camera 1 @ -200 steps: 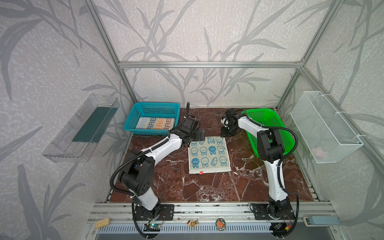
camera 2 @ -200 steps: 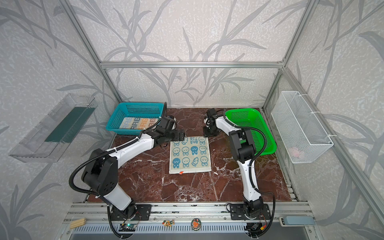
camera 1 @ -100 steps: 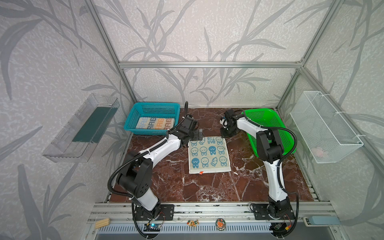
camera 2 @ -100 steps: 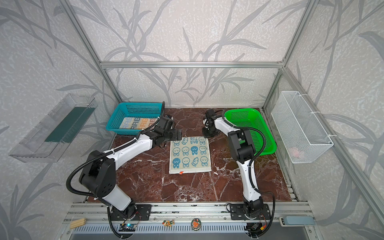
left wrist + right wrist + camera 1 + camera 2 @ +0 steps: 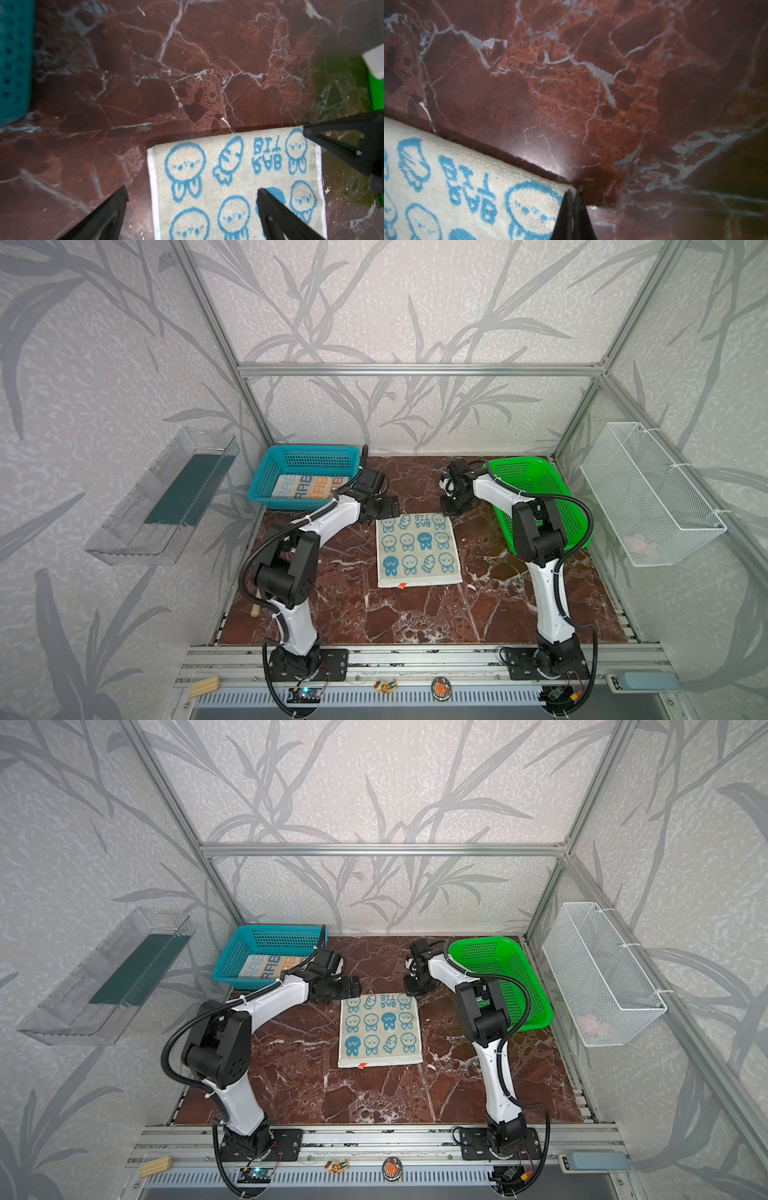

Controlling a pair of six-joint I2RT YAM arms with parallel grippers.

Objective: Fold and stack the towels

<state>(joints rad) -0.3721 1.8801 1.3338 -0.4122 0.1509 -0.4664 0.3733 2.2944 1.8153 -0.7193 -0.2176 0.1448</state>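
Right gripper point(image 5: 572, 194): fingers are seen pressed together, pinching the far right corner of the blue-bunny towel point(image 5: 417, 549). Left gripper point(image 5: 192, 189): fingers are held spread wide, straddling the towel's far left corner, not closed on it. The towel is laid flat mid-way across the marble table point(image 5: 415, 614). A striped RABBIT towel point(image 5: 309, 486) is noted inside the teal basket point(image 5: 307, 454), far left; green basket point(image 5: 536, 489) far right.
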